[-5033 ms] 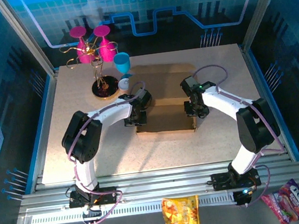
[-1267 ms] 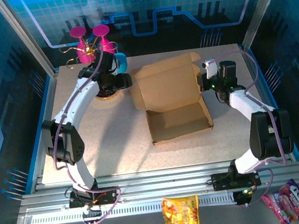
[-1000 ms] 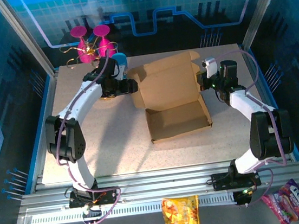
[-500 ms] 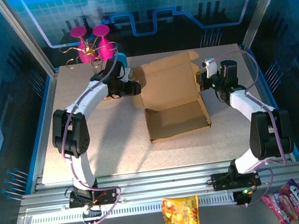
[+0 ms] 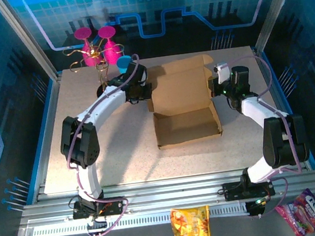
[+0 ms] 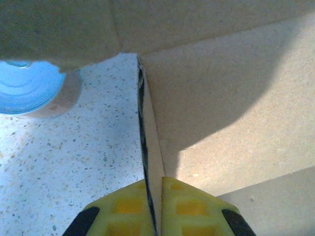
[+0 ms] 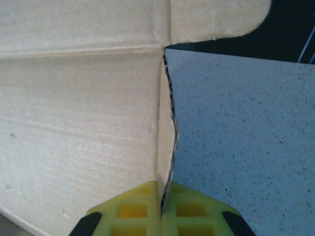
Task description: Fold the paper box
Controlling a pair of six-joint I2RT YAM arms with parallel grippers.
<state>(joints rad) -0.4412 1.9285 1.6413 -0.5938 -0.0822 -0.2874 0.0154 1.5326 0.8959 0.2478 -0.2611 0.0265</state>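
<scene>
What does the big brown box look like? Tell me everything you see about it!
The paper box is plain brown corrugated cardboard with no printing. Its near part is a shallow tray with raised walls, lying on the speckled table. Behind it the wide lid panel is open, with a rounded tab at its far right corner. The left tool is shut on the lid's left side flap, and the right tool is shut on the right one.

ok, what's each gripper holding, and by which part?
Both pinch the paper box: left gripper on the open lid's left edge, right gripper on its right edge.
</scene>
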